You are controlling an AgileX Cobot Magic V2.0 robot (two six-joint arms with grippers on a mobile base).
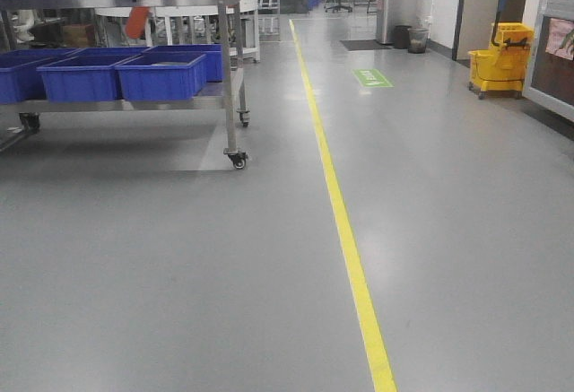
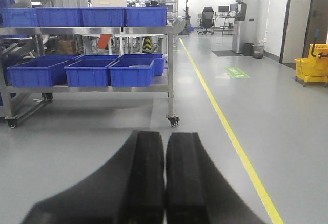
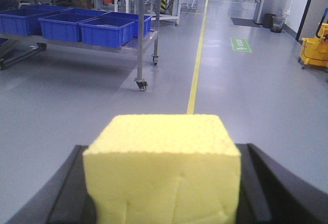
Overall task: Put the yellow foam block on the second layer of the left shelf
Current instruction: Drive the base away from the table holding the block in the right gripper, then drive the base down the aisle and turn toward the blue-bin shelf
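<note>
The yellow foam block (image 3: pixel 163 167) fills the bottom of the right wrist view, clamped between the black fingers (image 3: pixel 259 183) of my right gripper (image 3: pixel 163 188), which is shut on it. My left gripper (image 2: pixel 164 178) is shut and empty, its two black fingers pressed together and pointing forward. The steel wheeled shelf (image 1: pixel 229 96) stands ahead at the left, with blue bins on its layers; it also shows in the left wrist view (image 2: pixel 169 75) and the right wrist view (image 3: pixel 139 44). Neither gripper shows in the front view.
Blue bins (image 1: pixel 161 76) sit on the shelf's lower layer and more on top. A yellow floor line (image 1: pixel 345 230) runs ahead. A yellow mop bucket (image 1: pixel 500 62) stands at the right wall. A bin and chairs stand far back.
</note>
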